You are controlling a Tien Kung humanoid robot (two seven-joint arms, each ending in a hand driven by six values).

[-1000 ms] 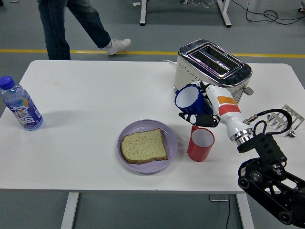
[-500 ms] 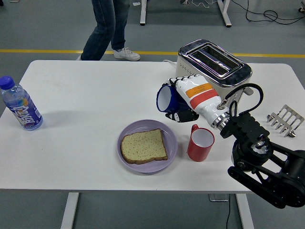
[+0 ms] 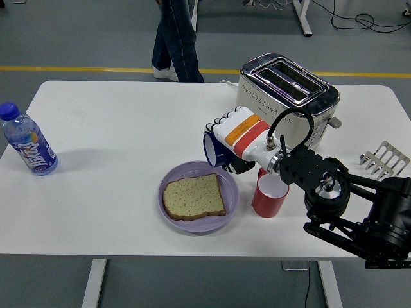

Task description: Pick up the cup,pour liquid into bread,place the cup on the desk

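The right hand (image 3: 232, 133) is wrapped around the blue cup (image 3: 214, 153), fingers closed on its body, and holds it tipped on its side above the table (image 3: 115, 128), mouth facing left, over the far-right rim of the purple plate (image 3: 228, 208). Most of the cup is hidden behind the white knuckles — only its rim and a strip of its side show. No liquid can be made out.

A slice of bread (image 3: 192, 197) lies flat on the plate, near the table's front edge. The red cup (image 3: 270, 196) stands upright just right of the plate, its top partly covered by the wrist. The toaster (image 3: 287, 92) sits toward the far right edge, a metal rack (image 3: 384, 160) by the right edge, and a water bottle (image 3: 27, 142) at the left edge. Beyond the table a person's legs (image 3: 176, 42) show, cut off by the picture's top.
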